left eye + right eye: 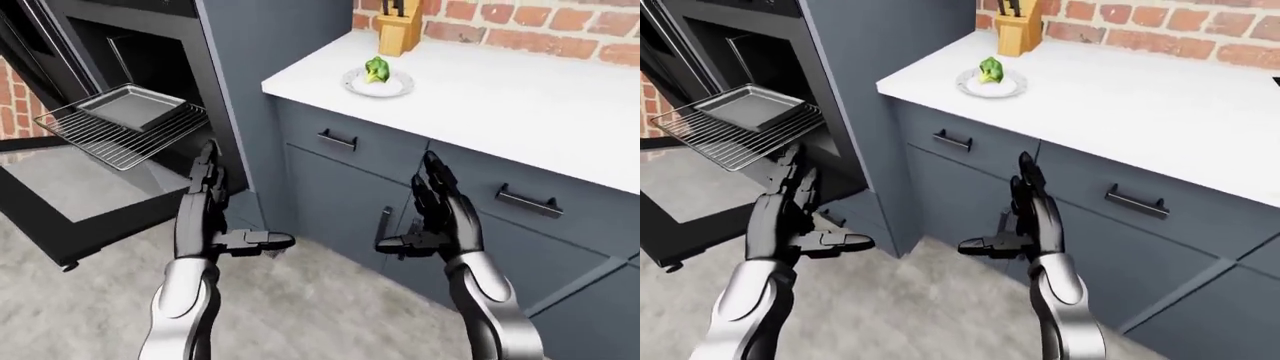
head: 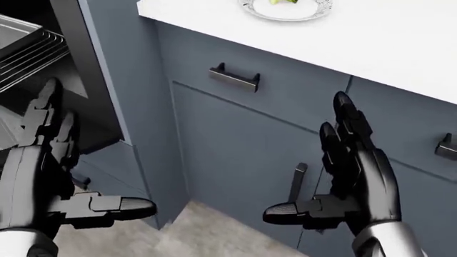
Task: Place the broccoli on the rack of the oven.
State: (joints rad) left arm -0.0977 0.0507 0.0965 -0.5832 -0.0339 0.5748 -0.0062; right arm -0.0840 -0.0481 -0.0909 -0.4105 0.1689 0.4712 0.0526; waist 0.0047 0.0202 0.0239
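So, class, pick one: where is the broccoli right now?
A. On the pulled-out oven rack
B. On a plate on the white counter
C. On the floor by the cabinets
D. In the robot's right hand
B: the broccoli sits on a plate on the white counter, while both hands, left hand and right hand, are open and hold nothing.

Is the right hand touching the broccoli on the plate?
Apart. The left-eye view shows the right hand open, low by the cabinet doors, while the broccoli sits on its plate on the counter.
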